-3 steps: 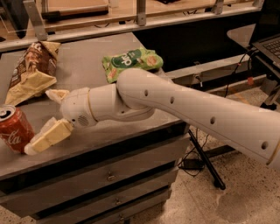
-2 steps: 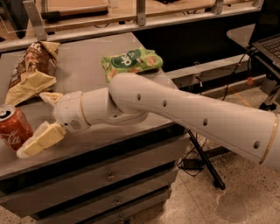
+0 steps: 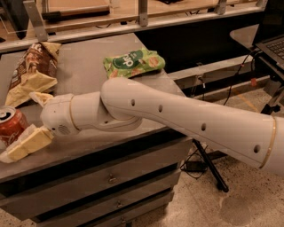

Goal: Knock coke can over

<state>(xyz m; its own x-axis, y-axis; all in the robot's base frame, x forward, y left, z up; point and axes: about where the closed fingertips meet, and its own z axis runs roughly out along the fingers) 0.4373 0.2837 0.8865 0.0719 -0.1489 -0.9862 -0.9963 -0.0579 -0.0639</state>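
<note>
Desk (image 3: pixel 84 77): grey top, worn, set on a cabinet with three drawers (image 3: pixel 111 177), all shut. Behind it ran a wooden shelf (image 3: pixel 88 11) with metal uprights. The floor (image 3: pixel 230 204) was pale speckled stone. At right, a laptop (image 3: pixel 273 44) sat on a stand, with black stand legs (image 3: pixel 211 168) and cables under the desk's right corner.

Can (image 3: pixel 9 126): red, silver top with the tab showing, upright at the desk's front left corner and partly cut by the picture's left edge. Whether anything was in it could not be told.

Brown bag (image 3: pixel 33 71): crumpled, lying flat at the back left, well behind the can. Green bag (image 3: pixel 133 62): lying flat at the back of the desk, toward the right and well apart from the can. Both were closed, so their contents were hidden.

Arm (image 3: pixel 186 122): white, reaching in from the right, low across the front of the desk. Gripper (image 3: pixel 21 125): at the left end, level with the can. Fingers (image 3: pixel 33 141): cream, spread wide, one passing behind the can and one in front, with the can's right side in the gap between them. The front finger lay at the can's lower right; whether it touched the can could not be told.
</note>
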